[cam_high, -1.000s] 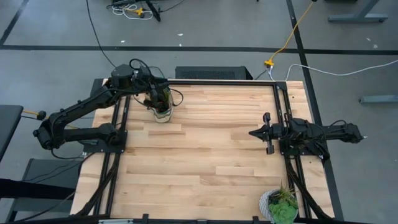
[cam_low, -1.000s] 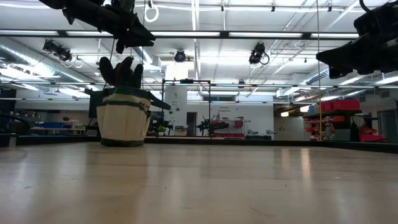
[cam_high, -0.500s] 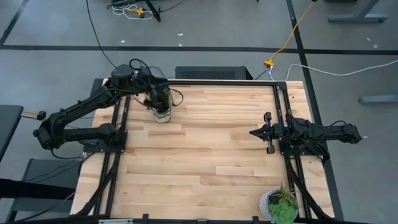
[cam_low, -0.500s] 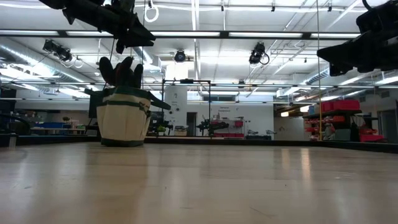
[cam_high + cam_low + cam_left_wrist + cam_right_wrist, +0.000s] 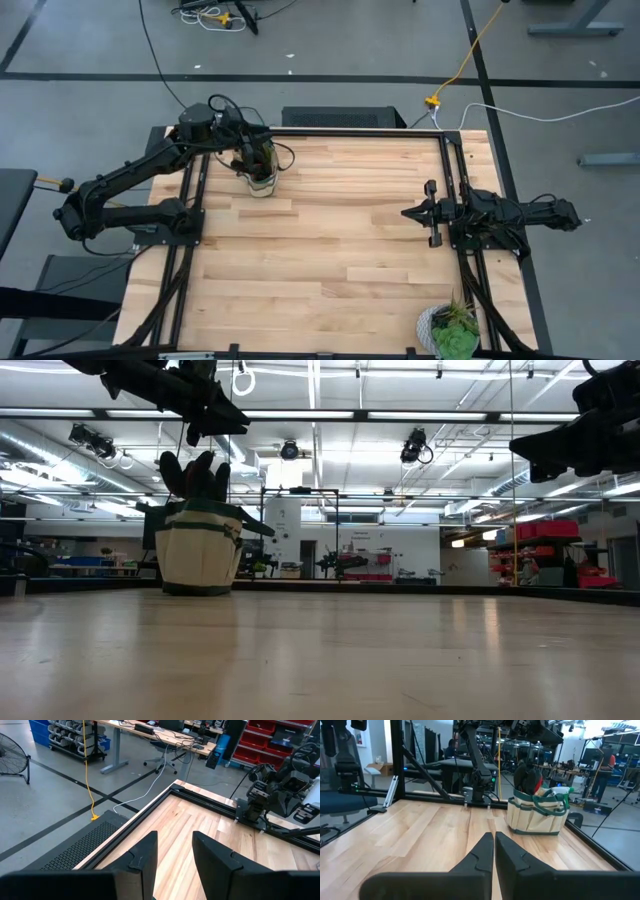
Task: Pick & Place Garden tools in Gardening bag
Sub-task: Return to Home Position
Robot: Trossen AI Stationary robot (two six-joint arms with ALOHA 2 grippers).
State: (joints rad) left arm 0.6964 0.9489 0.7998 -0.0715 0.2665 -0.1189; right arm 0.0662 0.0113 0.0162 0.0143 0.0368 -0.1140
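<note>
The beige gardening bag (image 5: 260, 174) (image 5: 198, 555) (image 5: 536, 816) stands upright on its base at the table's far left. Dark glove fingers (image 5: 196, 474) (image 5: 527, 777) stick up out of its top, and a bright green piece (image 5: 561, 793) shows at its rim. My left gripper (image 5: 247, 150) (image 5: 175, 842) hovers just above the bag, partly open, with nothing between its fingers. My right gripper (image 5: 406, 213) (image 5: 494, 837) waits at the table's right edge, pointing level toward the left, its fingers shut on nothing.
A leafy green plant in a grey pot (image 5: 452, 330) stands at the near right corner. Bare wooden tabletop (image 5: 330, 240) spreads between the two arms. Black frame rails (image 5: 455, 190) run along the table's sides.
</note>
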